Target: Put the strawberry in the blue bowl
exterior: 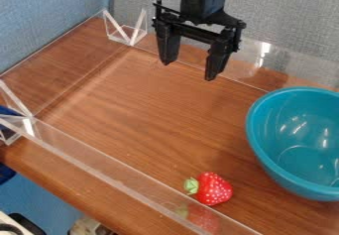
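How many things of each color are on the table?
Red: 1, the strawberry
Blue: 1, the blue bowl
Total: 2
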{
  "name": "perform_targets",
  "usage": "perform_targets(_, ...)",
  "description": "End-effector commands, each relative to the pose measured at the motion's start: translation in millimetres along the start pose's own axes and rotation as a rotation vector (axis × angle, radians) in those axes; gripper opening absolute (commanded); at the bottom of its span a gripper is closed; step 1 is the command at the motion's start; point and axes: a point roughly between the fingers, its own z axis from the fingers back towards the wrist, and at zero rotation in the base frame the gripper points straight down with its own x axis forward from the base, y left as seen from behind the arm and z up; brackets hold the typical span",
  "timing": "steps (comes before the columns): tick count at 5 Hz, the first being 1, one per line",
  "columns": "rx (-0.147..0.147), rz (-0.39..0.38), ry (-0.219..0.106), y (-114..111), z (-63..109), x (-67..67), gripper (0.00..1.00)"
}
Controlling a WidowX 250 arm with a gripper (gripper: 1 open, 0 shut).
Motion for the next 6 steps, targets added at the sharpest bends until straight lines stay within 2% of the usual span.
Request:
perform_targets(1,-0.001,-0.004,0.014,-1.8,-6.6,-2.0,1.00)
perform_targets(2,-0.011,-0.033,0.014,-12.4,-16.7,-14.2,1.00)
perform_targets(3,-0.026,-0.074,-0.019,-29.0,-21.7,-32.7,1.00)
perform_targets(4,-0.037,-0.123,-0.048,-45.5,-26.9,-44.9,1.00)
perform_targets(5,-0.044,-0.159,-0.074,-58.9,-35.8,-52.8,1.00)
perform_targets(6,-0.048,-0.181,-0.096,-68.8,-52.2,-59.5,1.00)
